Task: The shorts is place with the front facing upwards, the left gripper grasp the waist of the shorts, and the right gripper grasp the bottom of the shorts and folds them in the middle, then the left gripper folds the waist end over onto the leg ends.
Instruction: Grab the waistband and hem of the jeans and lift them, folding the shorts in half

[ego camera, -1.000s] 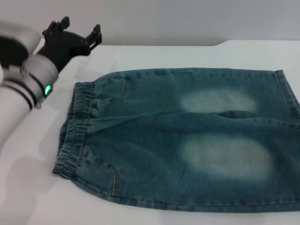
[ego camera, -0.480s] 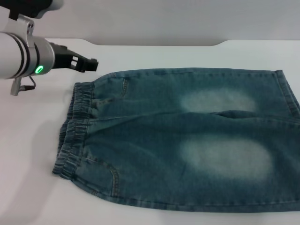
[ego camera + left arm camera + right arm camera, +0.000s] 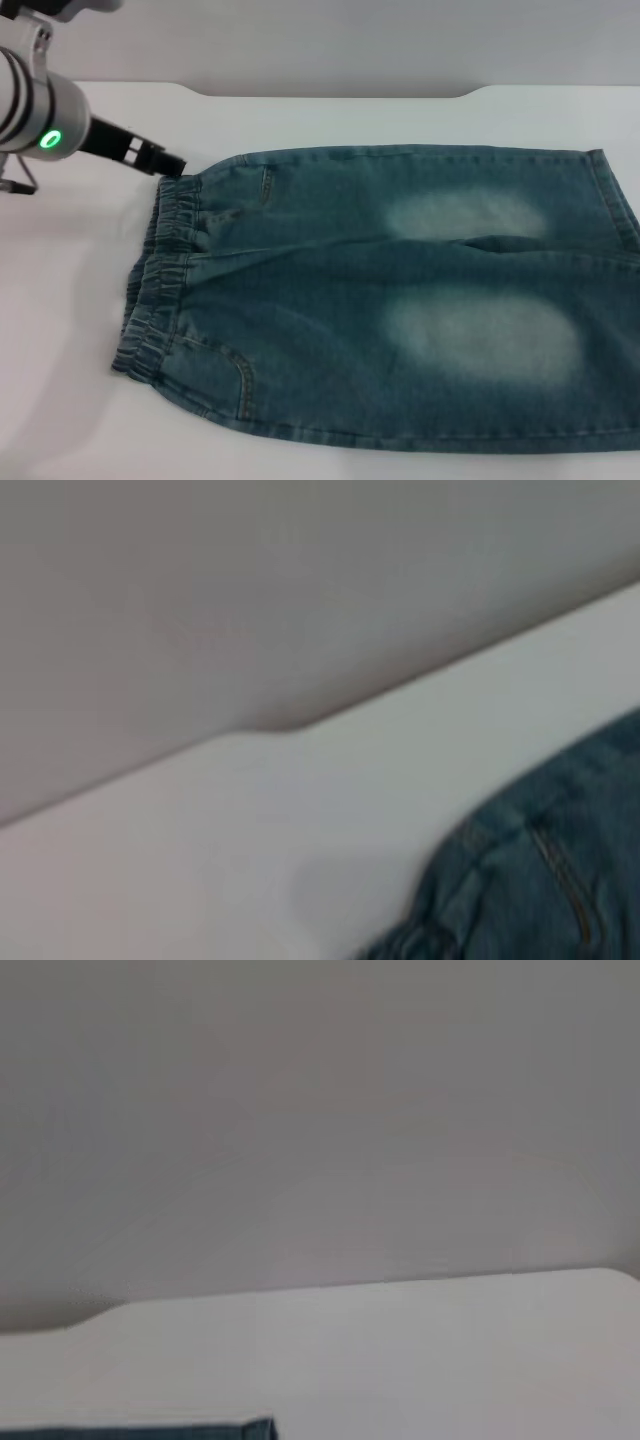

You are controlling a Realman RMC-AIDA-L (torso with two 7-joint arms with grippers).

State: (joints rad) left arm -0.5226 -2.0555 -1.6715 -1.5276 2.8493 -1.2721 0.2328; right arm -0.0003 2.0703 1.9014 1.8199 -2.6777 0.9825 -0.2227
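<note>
Head view: the shorts (image 3: 390, 300) are laid flat on the tabletop (image 3: 330, 115), long axis across, waist (image 3: 160, 270) to the left. Since half a second ago, the left pincer (image 3: 165, 165) has been lowered to the waist's far corner; its opening cannot be told.

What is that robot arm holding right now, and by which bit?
Nothing that can be seen. The left gripper is at the far corner of the waist of the shorts, which lie flat on the table. The right gripper is out of view.

Faded denim shorts (image 3: 400, 300) lie on a smooth matt table (image 3: 300, 115).
</note>
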